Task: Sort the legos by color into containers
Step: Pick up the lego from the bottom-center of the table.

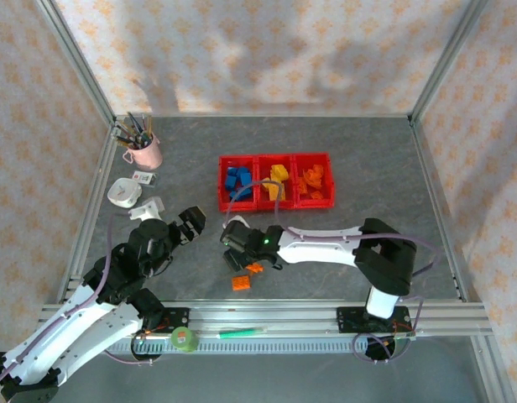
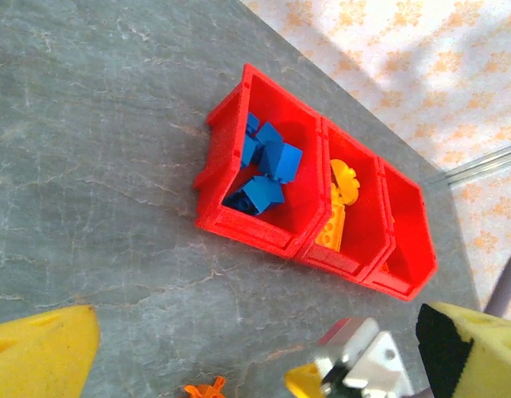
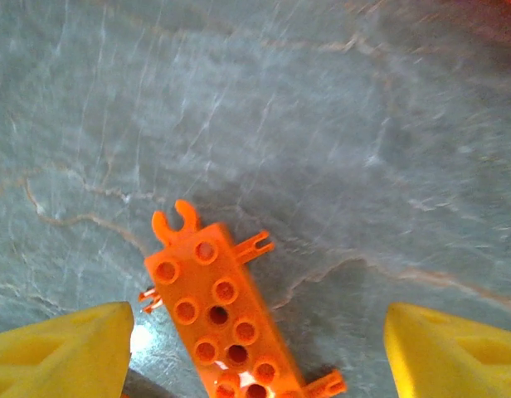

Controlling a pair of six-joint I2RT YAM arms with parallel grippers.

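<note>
Three joined red containers (image 1: 275, 204) stand mid-table, with blue legos (image 1: 237, 181) in the left one, yellow legos (image 1: 278, 176) in the middle and orange legos (image 1: 313, 180) in the right. My right gripper (image 3: 260, 356) is open low over the table. A long orange lego (image 3: 218, 315) lies flat between its yellow fingers (image 3: 65, 352), which do not grip it. From above, two orange legos (image 1: 240, 283) lie just in front of the right gripper (image 1: 237, 252). My left gripper (image 1: 185, 225) is open and empty, facing the containers (image 2: 247, 228).
A pink cup of pens (image 1: 143, 151) stands at the back left, with white items (image 1: 124, 192) in front of it. A green tape roll (image 1: 185, 338) and a green pen (image 1: 237, 333) lie on the front rail. Metal frame posts edge the table.
</note>
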